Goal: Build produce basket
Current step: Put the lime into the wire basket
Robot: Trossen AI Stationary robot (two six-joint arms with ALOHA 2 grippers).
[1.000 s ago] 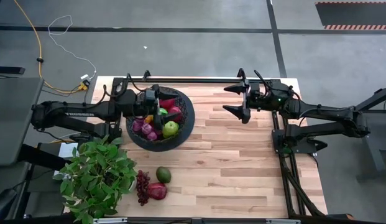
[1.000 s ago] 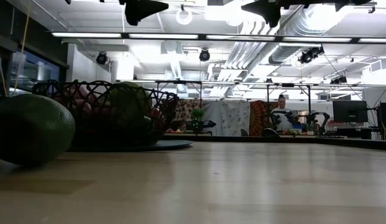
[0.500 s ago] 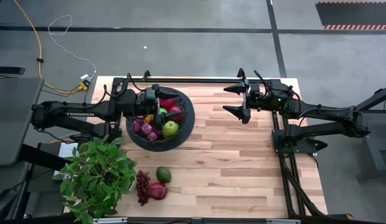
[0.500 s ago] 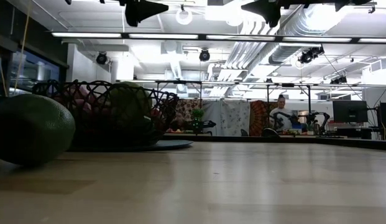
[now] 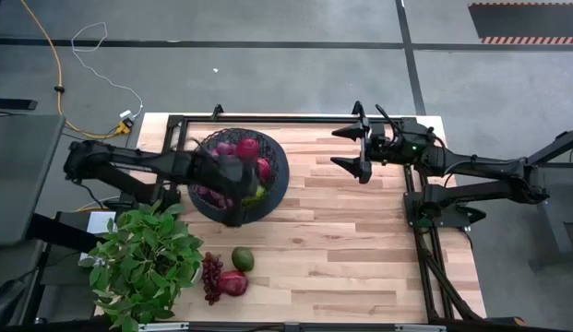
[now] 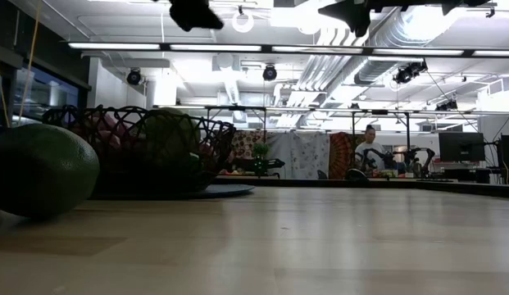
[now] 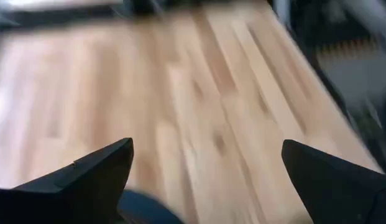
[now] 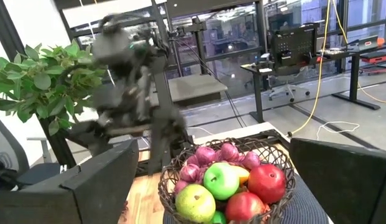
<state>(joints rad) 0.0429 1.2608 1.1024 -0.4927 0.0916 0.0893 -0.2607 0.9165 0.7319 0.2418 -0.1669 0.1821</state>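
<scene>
The black wire basket (image 5: pixel 277 175) stands at the table's far left and holds produce: green apples (image 8: pixel 221 180), red pomegranates (image 8: pixel 266 183) and red onions (image 8: pixel 206 155). An avocado (image 5: pixel 242 258), a dark red grape bunch (image 5: pixel 211 277) and a red pomegranate (image 5: pixel 233 284) lie on the wood near the front edge. My left gripper (image 5: pixel 236 189) hangs blurred over the basket, open and empty (image 7: pixel 205 155). My right gripper (image 5: pixel 341 148) stands open and empty at the far right, level, facing the basket.
A leafy potted plant (image 5: pixel 143 261) fills the near left corner, beside the loose produce. Bare wood (image 5: pixel 360 240) stretches across the middle and right of the table. A black frame rail (image 5: pixel 295 117) runs along the far edge.
My left gripper has swung over the basket from its far left part toward the table's near edge, fast enough to blur. It has tipped down from about level to a downward slant. It has stayed open. The produce has kept its place.
</scene>
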